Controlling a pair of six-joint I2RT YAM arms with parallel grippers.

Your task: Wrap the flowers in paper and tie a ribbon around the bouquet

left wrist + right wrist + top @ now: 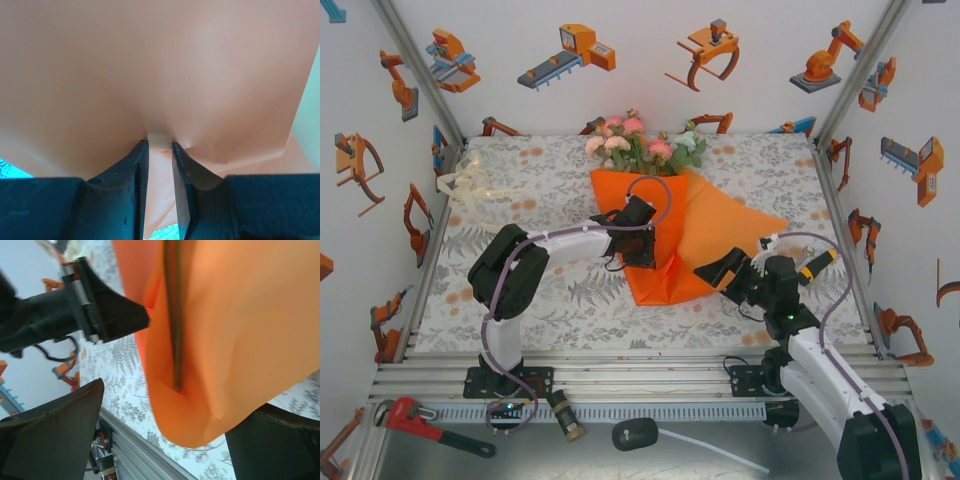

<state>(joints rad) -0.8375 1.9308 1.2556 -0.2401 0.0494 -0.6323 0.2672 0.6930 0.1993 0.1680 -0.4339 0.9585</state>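
With the left gripper (160, 145) clamped on a fold at the middle of the paper (720, 235) and the flowers (640, 145) poking from its far end, the right gripper (167, 432), jaws wide apart astride its near tip, should bite squarely before folding the flap over.

Rise from black bases bolted on the slotted aluminium rail (640, 383). Pair white tube links with bulky black joint housings on left arm (570, 240) and right arm (820, 360). Carry a mauve cable each. End in matte black wedge-shaped fingers (127, 195). Show a green light on the right arm's wrist.
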